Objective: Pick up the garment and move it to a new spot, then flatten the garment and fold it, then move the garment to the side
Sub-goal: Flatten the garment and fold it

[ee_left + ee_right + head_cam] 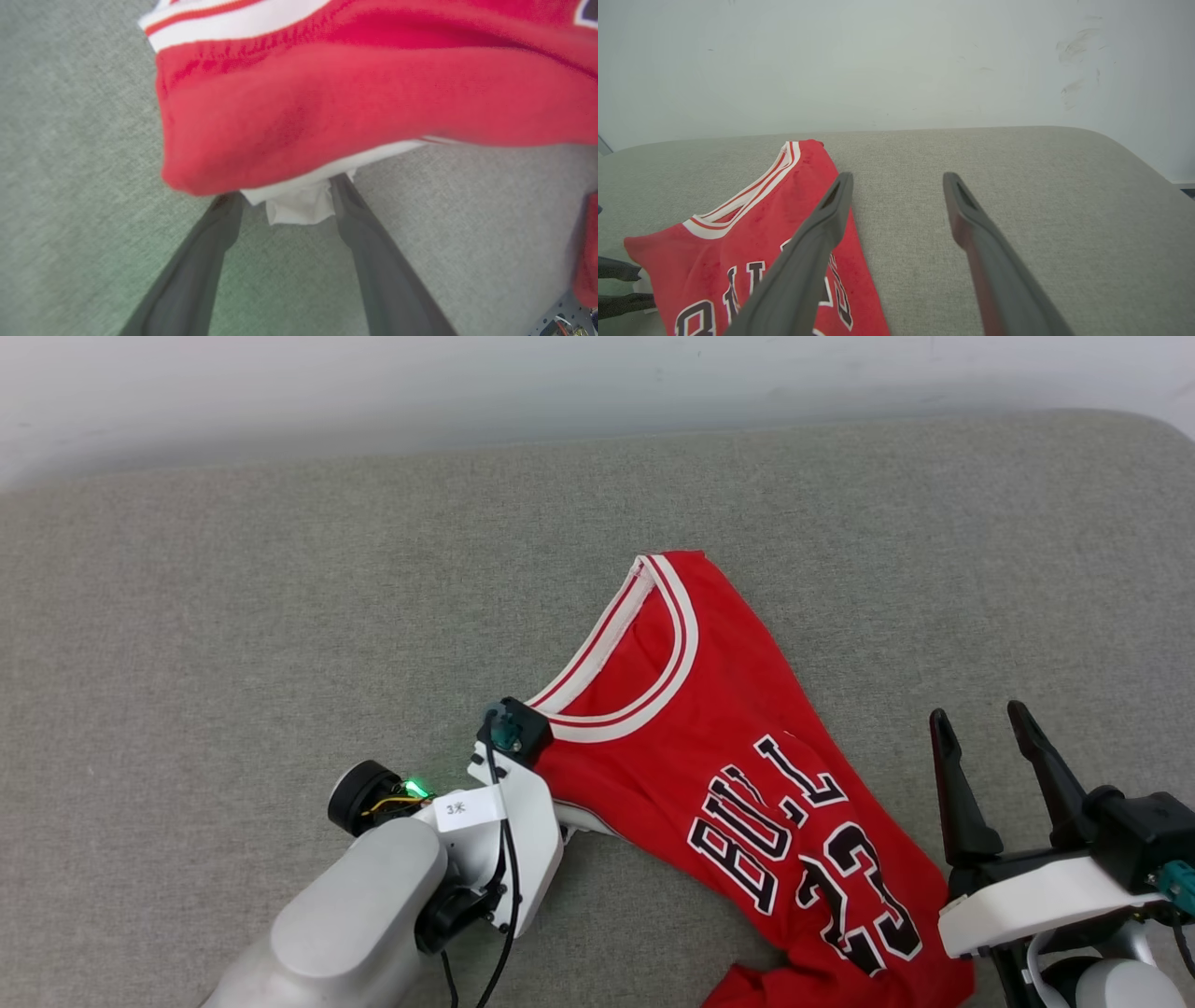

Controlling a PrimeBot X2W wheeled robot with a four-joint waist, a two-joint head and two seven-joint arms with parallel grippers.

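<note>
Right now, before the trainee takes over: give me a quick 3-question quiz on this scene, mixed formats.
1. True or false: the right gripper is holding the garment.
2. What colour is the part of the garment between the fingers of the left gripper? A red, B white, C black.
3. Fill in: the number printed on the garment is ___.

Key: 1 false, it is open beside the garment; 2 B; 3 23.
</note>
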